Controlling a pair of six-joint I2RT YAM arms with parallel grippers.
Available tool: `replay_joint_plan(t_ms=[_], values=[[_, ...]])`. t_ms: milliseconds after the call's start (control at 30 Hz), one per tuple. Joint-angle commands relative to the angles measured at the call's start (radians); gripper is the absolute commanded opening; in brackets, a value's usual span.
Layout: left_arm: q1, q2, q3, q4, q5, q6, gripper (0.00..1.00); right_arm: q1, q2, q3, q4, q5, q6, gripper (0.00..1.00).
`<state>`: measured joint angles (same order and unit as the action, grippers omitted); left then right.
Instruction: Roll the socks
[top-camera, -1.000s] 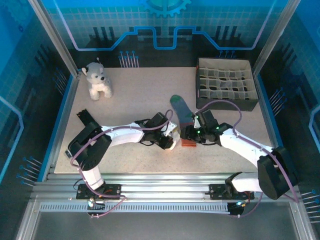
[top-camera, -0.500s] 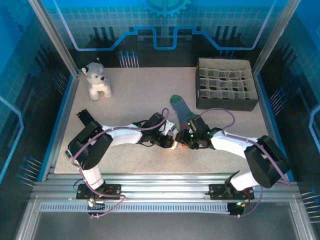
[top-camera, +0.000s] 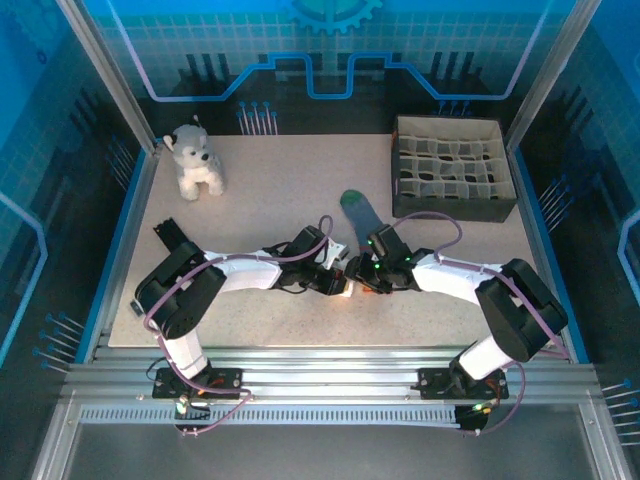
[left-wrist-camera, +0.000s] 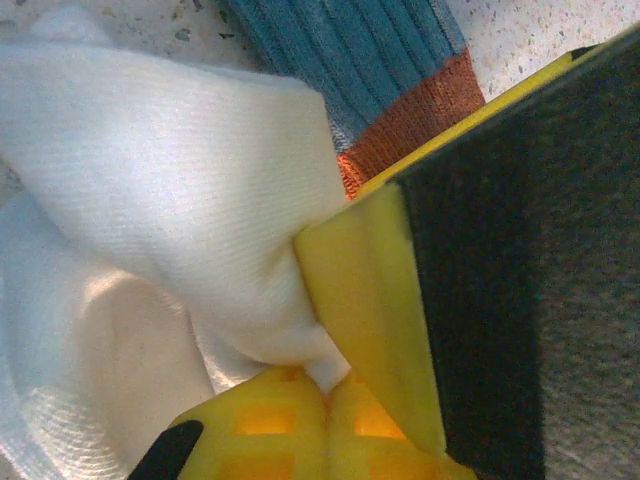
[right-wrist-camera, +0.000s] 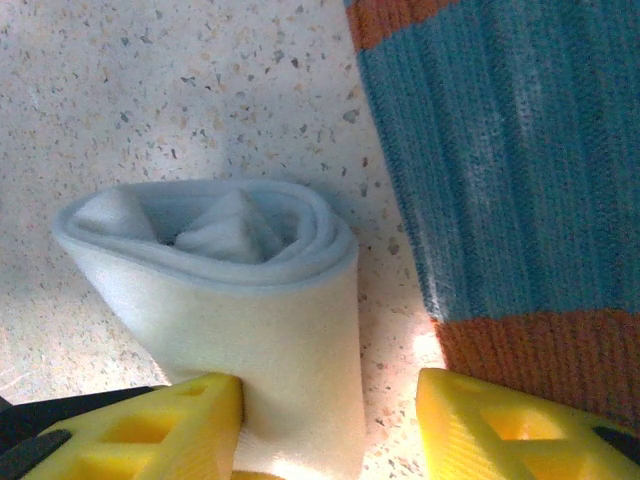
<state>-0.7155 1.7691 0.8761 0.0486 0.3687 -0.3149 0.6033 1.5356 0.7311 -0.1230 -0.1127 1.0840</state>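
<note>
Tabletop | socks: 2 | left end effector pinching white sock | right end effector spread

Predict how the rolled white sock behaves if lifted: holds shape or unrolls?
Probably floppy and light: the white sock is soft fabric, bunching where the left gripper pinches it. The roll looks loose, layers gaping at its end, so it may unroll once released.

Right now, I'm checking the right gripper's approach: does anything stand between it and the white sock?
Nothing visible does. The rolled white sock sits between the open fingers of the right gripper; the teal sock lies beside.
</note>
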Motion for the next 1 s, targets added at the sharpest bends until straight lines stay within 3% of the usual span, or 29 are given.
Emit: replay_joint_plan(t_ms=[0, 167, 433, 533, 733, 967], values=[[-0.002, 0.056, -0.046, -0.083, -0.001, -0.005, 0.0, 0.017, -0.009, 0.034, -0.032, 0.044, -0.003, 0.52], [0.0, 0.059, -0.047, -0.082, 0.004, 0.014, 0.0, 0.02, 0.03, 0.035, -0.024, 0.024, 0.0, 0.52], [0.002, 0.054, -0.047, -0.087, 0.006, 0.012, 0.0, 0.038, 0.118, 0.063, -0.044, -0.015, 0.006, 0.4], [0.008, 0.06, -0.046, -0.089, 0.011, -0.007, 0.0, 0.036, 0.12, 0.067, -0.055, -0.018, 0.002, 0.42], [0.03, 0.09, -0.046, -0.093, 0.025, -0.066, 0.0, 0.022, 0.026, 0.059, -0.063, -0.006, -0.039, 0.53], [0.033, 0.088, -0.039, -0.102, 0.021, -0.069, 0.0, -0.031, -0.107, -0.004, -0.066, -0.015, -0.061, 0.48]])
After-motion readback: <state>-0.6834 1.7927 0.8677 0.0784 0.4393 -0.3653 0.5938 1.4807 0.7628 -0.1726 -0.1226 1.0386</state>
